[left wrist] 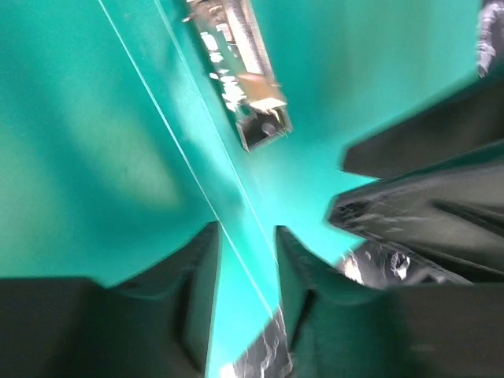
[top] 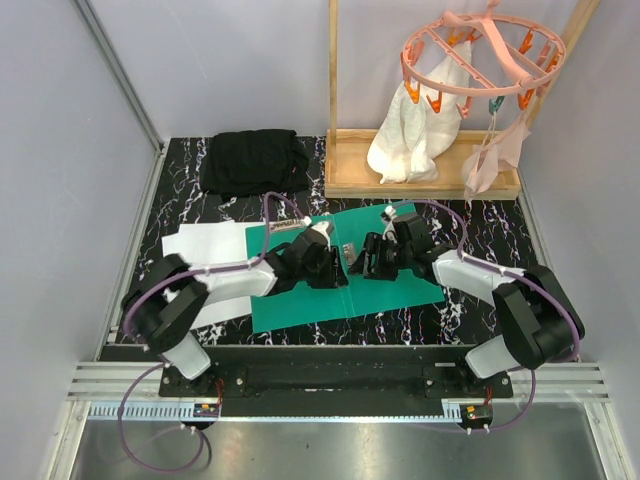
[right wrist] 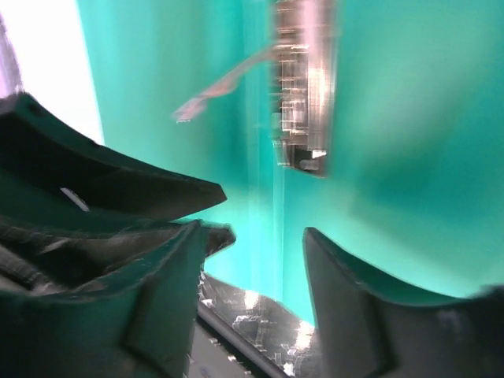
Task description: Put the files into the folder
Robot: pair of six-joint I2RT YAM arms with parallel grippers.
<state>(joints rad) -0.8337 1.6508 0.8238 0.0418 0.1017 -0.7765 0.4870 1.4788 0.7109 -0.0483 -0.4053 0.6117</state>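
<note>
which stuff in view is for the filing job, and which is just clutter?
For the job: green folder, lying open; metal clip inside it; white sheets left of the folder.
Lying about: black cloth at the back; wooden rack; pink peg hanger; white cloths hung from it.

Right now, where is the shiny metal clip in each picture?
Top view: the metal clip sits mid-picture on the green folder.
Left wrist view: top middle, slanting.
Right wrist view: top, just right of middle, upright.
Shared landmark: the folder's centre crease beside the clip.
</note>
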